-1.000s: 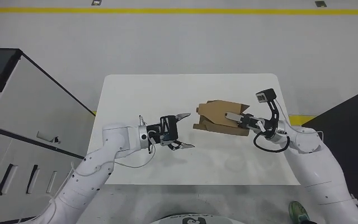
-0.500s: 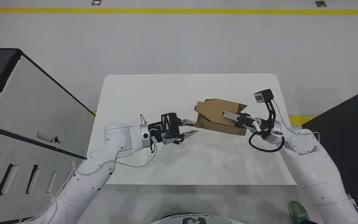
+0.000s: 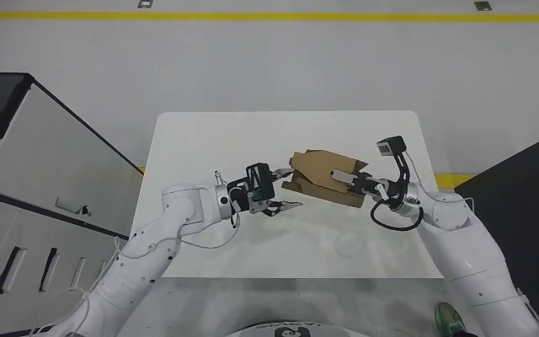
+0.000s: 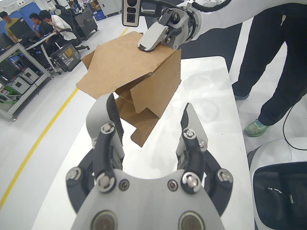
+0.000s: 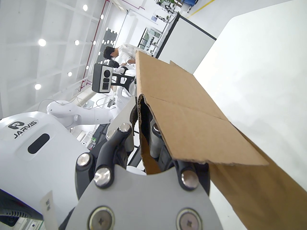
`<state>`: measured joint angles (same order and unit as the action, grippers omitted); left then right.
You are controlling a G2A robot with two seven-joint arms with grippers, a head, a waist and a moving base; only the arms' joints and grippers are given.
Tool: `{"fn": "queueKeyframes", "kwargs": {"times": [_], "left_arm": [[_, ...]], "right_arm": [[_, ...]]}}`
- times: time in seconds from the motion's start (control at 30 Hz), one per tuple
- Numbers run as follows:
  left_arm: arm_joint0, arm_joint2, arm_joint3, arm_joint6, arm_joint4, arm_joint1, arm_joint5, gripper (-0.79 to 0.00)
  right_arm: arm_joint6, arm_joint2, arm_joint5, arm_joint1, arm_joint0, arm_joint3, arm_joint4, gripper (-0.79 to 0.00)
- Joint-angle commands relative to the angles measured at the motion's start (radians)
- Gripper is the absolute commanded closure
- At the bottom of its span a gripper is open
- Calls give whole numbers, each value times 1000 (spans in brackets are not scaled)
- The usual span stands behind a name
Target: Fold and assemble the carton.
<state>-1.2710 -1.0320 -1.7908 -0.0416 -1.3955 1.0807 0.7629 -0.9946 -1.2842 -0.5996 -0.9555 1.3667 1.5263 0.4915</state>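
Note:
A brown cardboard carton (image 3: pixel 322 171), partly unfolded with loose flaps, is held tilted above the white table (image 3: pixel 244 143), right of centre. My right gripper (image 3: pixel 340 176) is shut on its upper wall from the right side; in the right wrist view the fingers (image 5: pixel 130 120) clamp the carton's (image 5: pixel 184 113) edge. My left gripper (image 3: pixel 285 189) is open just left of the carton, its fingertips at the hanging flaps. In the left wrist view the carton (image 4: pixel 129 68) lies straight ahead of the left gripper (image 4: pixel 150 114), with the right gripper (image 4: pixel 150 43) on its top.
A black-framed white panel (image 3: pixel 59 143) stands off the table's left edge. A yellow floor line (image 3: pixel 269 15) runs beyond the far edge. Bare table surface lies in front of and behind the carton.
My left gripper has moved right, up to the carton's left flaps, staying open. My right gripper has shifted the carton slightly left and away from me.

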Motion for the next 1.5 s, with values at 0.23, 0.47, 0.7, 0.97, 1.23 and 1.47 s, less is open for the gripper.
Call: {"fn": "queueKeyframes", "kwargs": {"times": [0.23, 0.47, 0.7, 0.97, 1.23, 1.47], "left_arm": [[21, 22, 14, -10, 7, 5, 10, -366], [32, 36, 27, -18, 8, 8, 22, -357], [37, 44, 27, -24, 6, 9, 34, -369], [49, 79, 35, -48, 13, 15, 61, -366], [64, 108, 46, -50, 12, 22, 59, -385], [71, 119, 47, -41, 9, 25, 56, -388]], "right_arm": [[27, 8, 6, -6, -11, -19, -16, 0], [55, 18, 16, -11, -20, -31, -30, 0], [73, 21, 23, -16, -25, -39, -39, 0], [77, 23, 28, -19, -27, -44, -43, 0], [78, 21, 32, -21, -24, -43, -44, 0], [78, 21, 35, -23, -19, -38, -46, 0]]}}
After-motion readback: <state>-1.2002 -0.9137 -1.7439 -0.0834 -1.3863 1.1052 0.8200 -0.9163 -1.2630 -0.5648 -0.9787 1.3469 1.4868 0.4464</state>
